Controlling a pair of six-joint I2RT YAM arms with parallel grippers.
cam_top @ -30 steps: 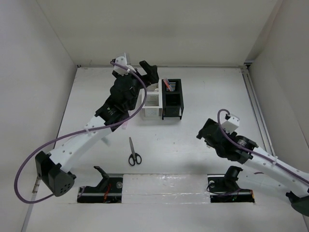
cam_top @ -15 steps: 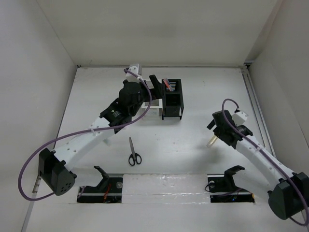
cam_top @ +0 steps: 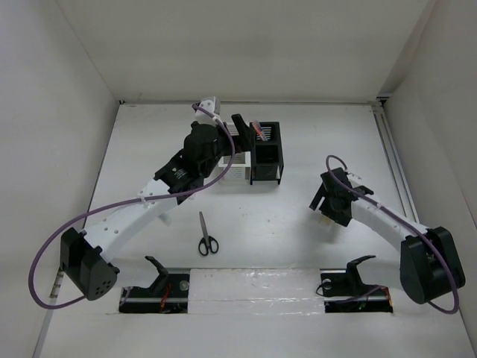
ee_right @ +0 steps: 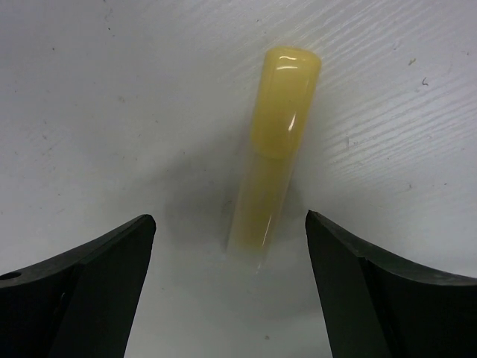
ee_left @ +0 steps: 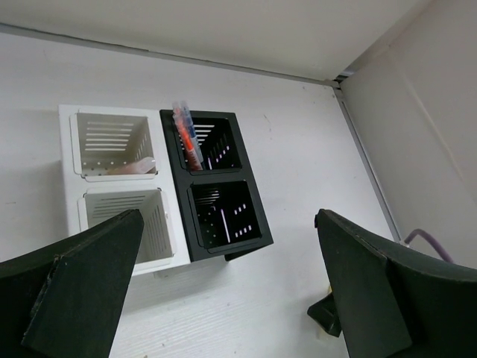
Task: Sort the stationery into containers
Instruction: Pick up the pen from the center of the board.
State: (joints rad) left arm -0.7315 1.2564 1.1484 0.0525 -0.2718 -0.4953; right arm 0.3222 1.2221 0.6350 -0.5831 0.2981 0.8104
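Observation:
A yellow highlighter [ee_right: 276,149] lies flat on the white table. My right gripper [ee_right: 229,218] is low over its near end, open, one finger on each side and neither touching it. In the top view the right gripper [cam_top: 323,209] is right of centre. My left gripper [ee_left: 231,298] hovers open and empty above the containers: a white organizer [ee_left: 168,246] and a black organizer [ee_left: 253,242] side by side. Pens [ee_left: 186,134] stand in the black one's far compartment. A pale pinkish item [ee_left: 134,165] lies in the white one's far compartment. Black-handled scissors [cam_top: 206,237] lie near the front.
The black organizer [cam_top: 266,153] stands at the back centre, with the left arm [cam_top: 171,175] covering much of the white organizer [cam_top: 237,173]. The enclosure walls close in the left, right and back. Two arm bases sit at the near edge.
My right arm has swung in and come down over the yellow highlighter, its jaws narrowing slightly. My left gripper came down somewhat over the organizers and is still moving slowly.

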